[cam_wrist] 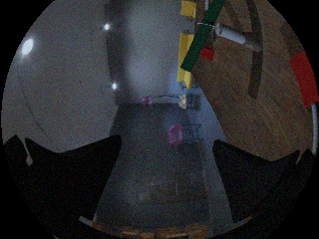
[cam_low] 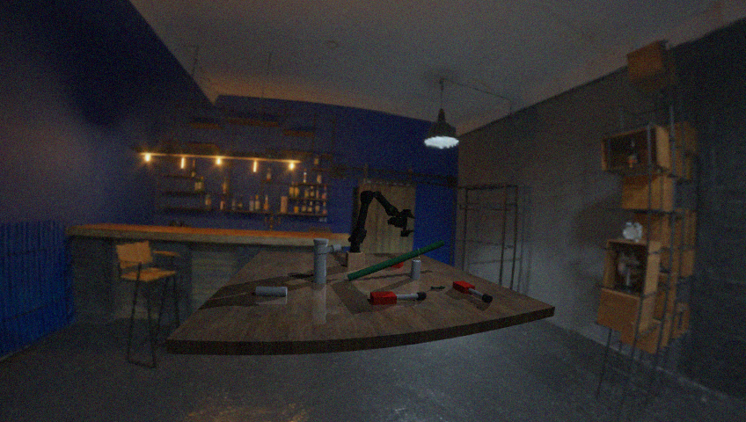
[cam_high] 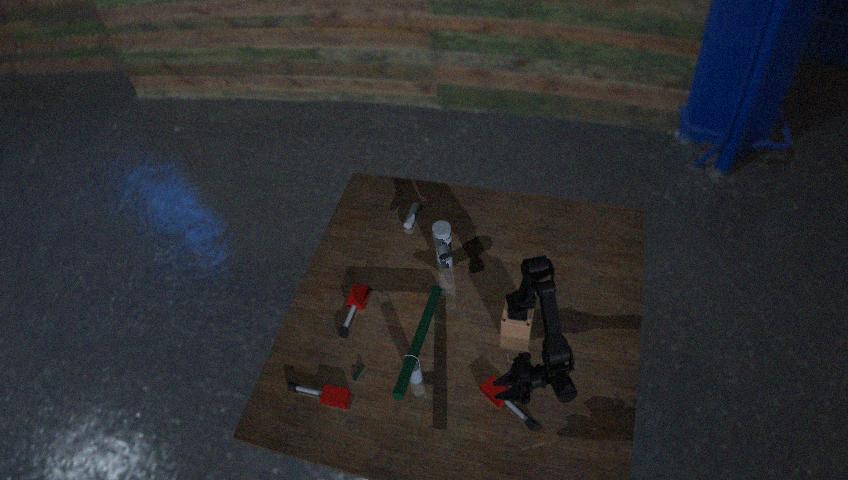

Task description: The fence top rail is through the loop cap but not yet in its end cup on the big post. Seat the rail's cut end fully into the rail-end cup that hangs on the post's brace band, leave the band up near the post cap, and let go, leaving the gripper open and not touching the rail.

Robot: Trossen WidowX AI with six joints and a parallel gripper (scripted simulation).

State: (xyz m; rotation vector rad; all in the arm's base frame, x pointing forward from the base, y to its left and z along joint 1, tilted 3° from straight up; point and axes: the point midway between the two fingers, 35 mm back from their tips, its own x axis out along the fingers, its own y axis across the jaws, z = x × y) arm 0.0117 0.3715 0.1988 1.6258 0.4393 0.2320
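The green rail (cam_high: 422, 333) (cam_low: 392, 260) (cam_wrist: 204, 37) slants through the thin wire loop of the cap on the short grey post (cam_high: 416, 375) (cam_low: 415, 269) (cam_wrist: 231, 34). Its far end is raised past the short post; its other end is low, at or just above the table. The big grey post (cam_low: 319, 266) stands upright, with the cup (cam_low: 336, 248) sticking out near its top. The rail's low end is below the cup and apart from it. My gripper (cam_high: 498, 389) (cam_low: 412, 222) (cam_wrist: 168, 143) is open and empty, apart from the rail. The cup's mouth is unclear.
Three red-headed tools with grey shafts lie on the table (cam_high: 571, 237): one (cam_high: 358, 296) (cam_low: 383, 298), another (cam_high: 335, 396) (cam_low: 463, 286), and one (cam_high: 492, 390) beneath my gripper in the top view. A grey cylinder (cam_high: 411, 215) (cam_low: 271, 291) lies beyond the big post.
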